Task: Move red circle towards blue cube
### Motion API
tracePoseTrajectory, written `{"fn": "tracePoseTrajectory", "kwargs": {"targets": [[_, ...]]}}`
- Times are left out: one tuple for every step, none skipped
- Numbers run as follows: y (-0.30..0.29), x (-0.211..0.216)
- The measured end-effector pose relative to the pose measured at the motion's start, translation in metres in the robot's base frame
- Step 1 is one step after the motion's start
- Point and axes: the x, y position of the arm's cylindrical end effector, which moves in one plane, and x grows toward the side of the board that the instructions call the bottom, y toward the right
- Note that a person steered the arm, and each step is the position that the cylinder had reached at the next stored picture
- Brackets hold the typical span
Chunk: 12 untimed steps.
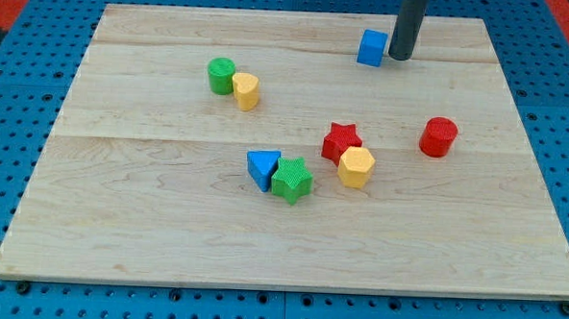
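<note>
The red circle (438, 137) is a short red cylinder at the view's right, midway down the board. The blue cube (371, 48) stands near the view's top, up and to the left of the red circle. My tip (401, 57) rests on the board just to the right of the blue cube, very close to it, and well above the red circle.
A red star (341, 141) and a yellow hexagon (355, 166) sit left of the red circle. A blue triangle (262, 167) touches a green star (291, 180). A green cylinder (221, 76) and a yellow block (246, 91) lie at upper left. The wooden board (165, 241) sits on blue pegboard.
</note>
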Motion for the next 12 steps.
{"fn": "tracePoseTrajectory", "kwargs": {"targets": [[-0.006,0.000],[-0.001,0.013],[0.065,0.085],[0.107,0.163],[0.090,0.195],[0.056,0.141],[0.027,0.124],[0.075,0.164],[0.026,0.173],[-0.006,0.126],[-0.034,0.069],[-0.015,0.093]]}}
